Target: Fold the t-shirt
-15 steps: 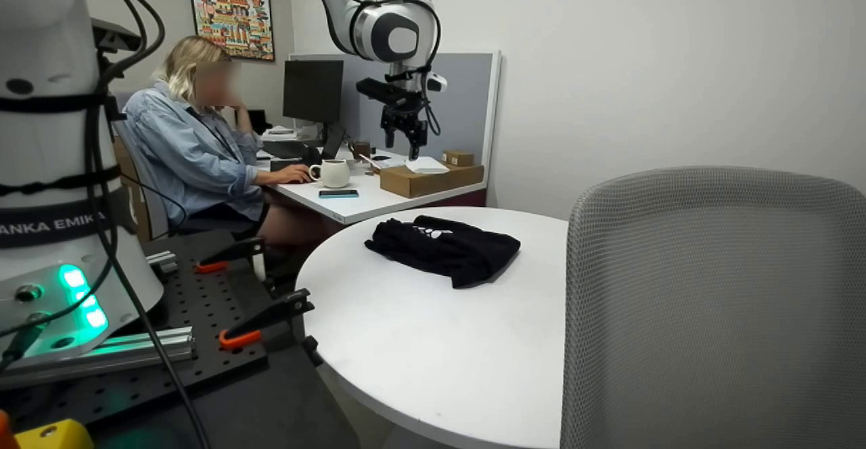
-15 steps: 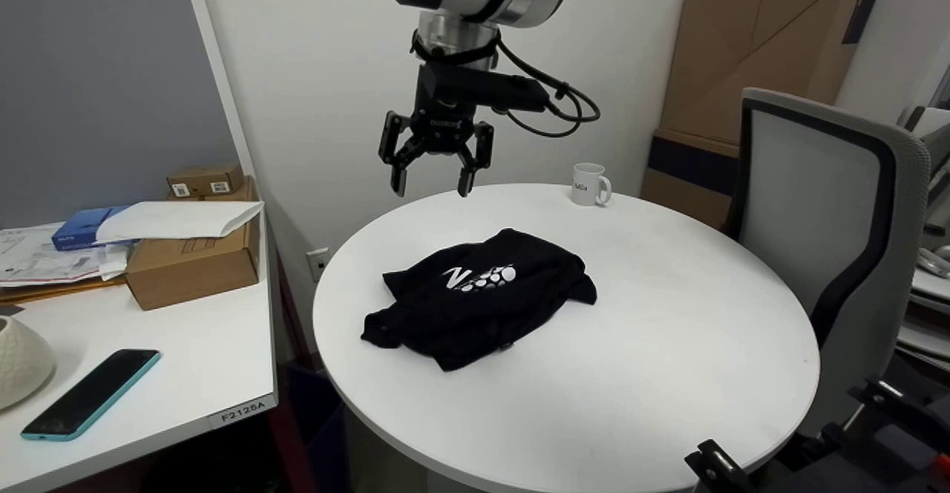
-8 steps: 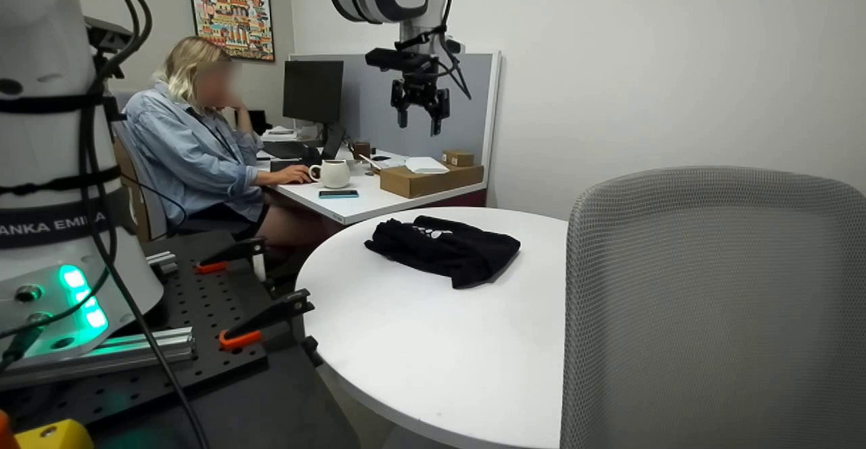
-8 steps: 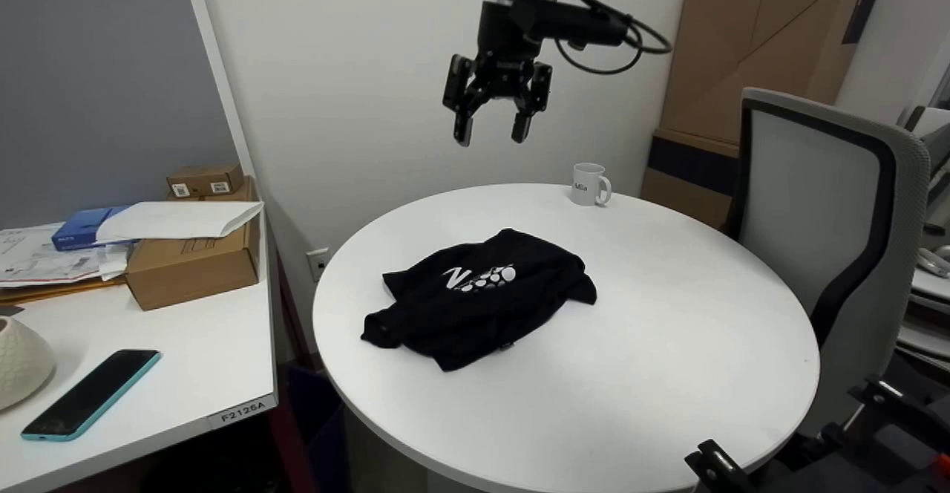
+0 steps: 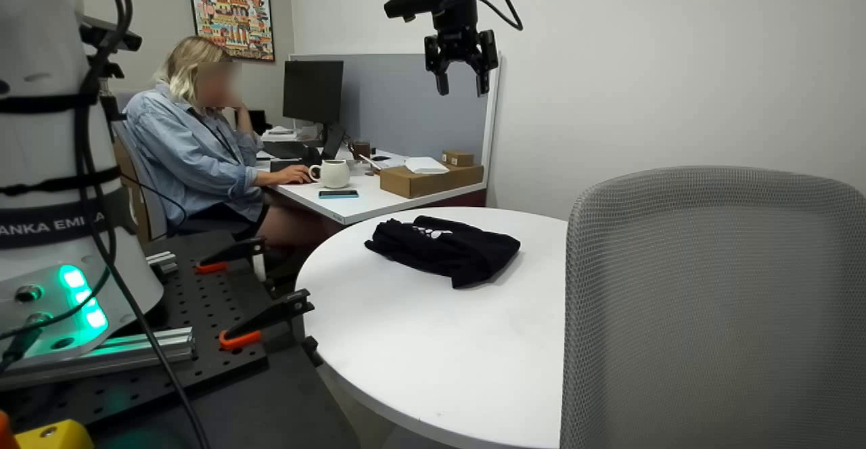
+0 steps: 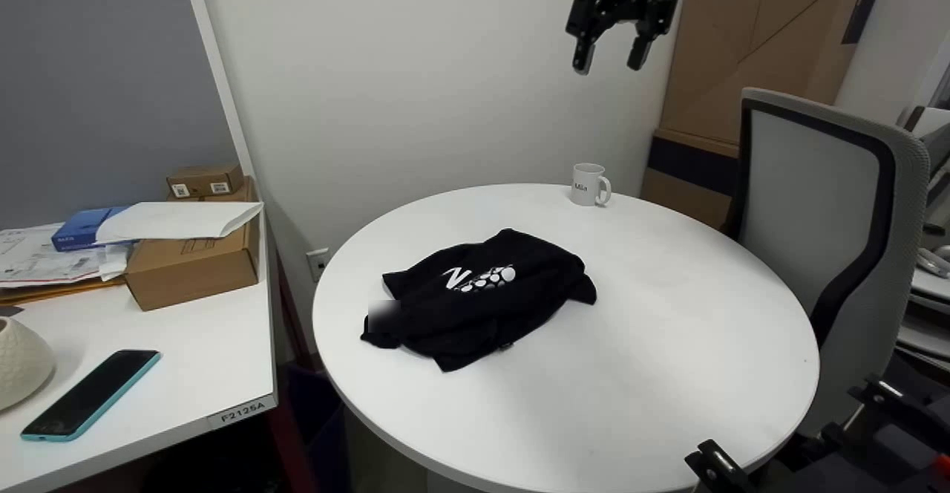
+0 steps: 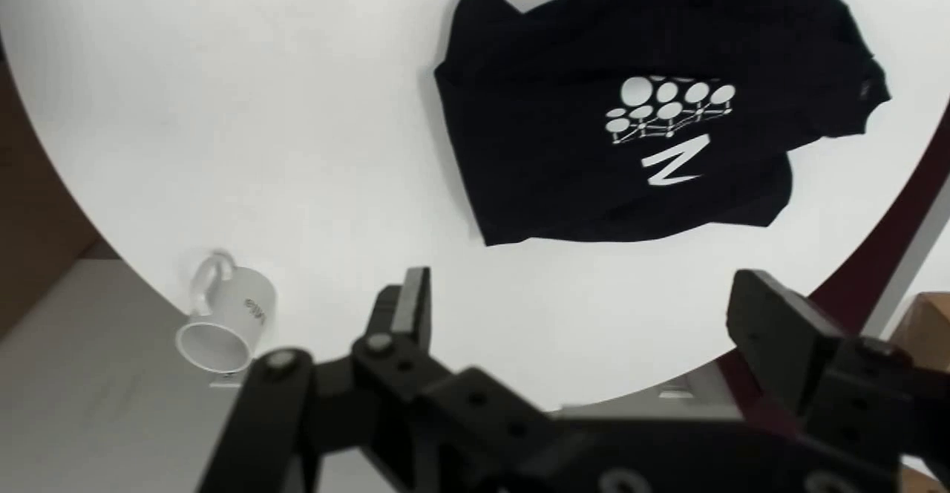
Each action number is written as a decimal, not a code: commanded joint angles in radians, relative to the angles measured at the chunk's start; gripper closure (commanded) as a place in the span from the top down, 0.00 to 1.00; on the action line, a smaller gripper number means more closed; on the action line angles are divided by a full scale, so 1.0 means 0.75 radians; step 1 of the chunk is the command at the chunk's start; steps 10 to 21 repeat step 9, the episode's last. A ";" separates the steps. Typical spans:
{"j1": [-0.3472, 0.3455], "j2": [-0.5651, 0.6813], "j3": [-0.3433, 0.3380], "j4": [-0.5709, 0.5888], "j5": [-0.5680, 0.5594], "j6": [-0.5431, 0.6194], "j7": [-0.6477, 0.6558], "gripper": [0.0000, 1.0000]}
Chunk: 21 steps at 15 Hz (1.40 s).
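Note:
The black t-shirt (image 5: 443,249) lies bunched and partly folded on the round white table, with creases along it. Its white print faces up in both exterior views, and the shirt (image 6: 475,307) lies on the table's left half there. In the wrist view the shirt (image 7: 549,122) lies beyond the fingertips, in the upper right. My gripper (image 5: 463,87) is open and empty, high above the table and apart from the shirt. In an exterior view the gripper (image 6: 611,62) hangs to the upper right of the shirt. The wrist view shows bare tabletop between its fingers (image 7: 582,292).
A white mug (image 6: 588,185) stands near the table (image 6: 668,404) edge; it also shows in the wrist view (image 7: 230,315). A grey chair (image 5: 710,314) stands against the table. A desk with cardboard boxes (image 5: 433,180) and a seated person (image 5: 189,138) are beside it.
My gripper has risen and moved to the right in both exterior views, away from the shirt. It stays open. The shirt and mug have not moved.

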<state>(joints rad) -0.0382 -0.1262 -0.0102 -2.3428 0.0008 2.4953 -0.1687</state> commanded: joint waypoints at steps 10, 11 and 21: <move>-0.001 -0.029 -0.041 -0.017 -0.009 -0.018 -0.002 1.00; -0.001 -0.029 -0.041 -0.017 -0.009 -0.018 -0.002 1.00; -0.001 -0.029 -0.041 -0.017 -0.009 -0.018 -0.002 1.00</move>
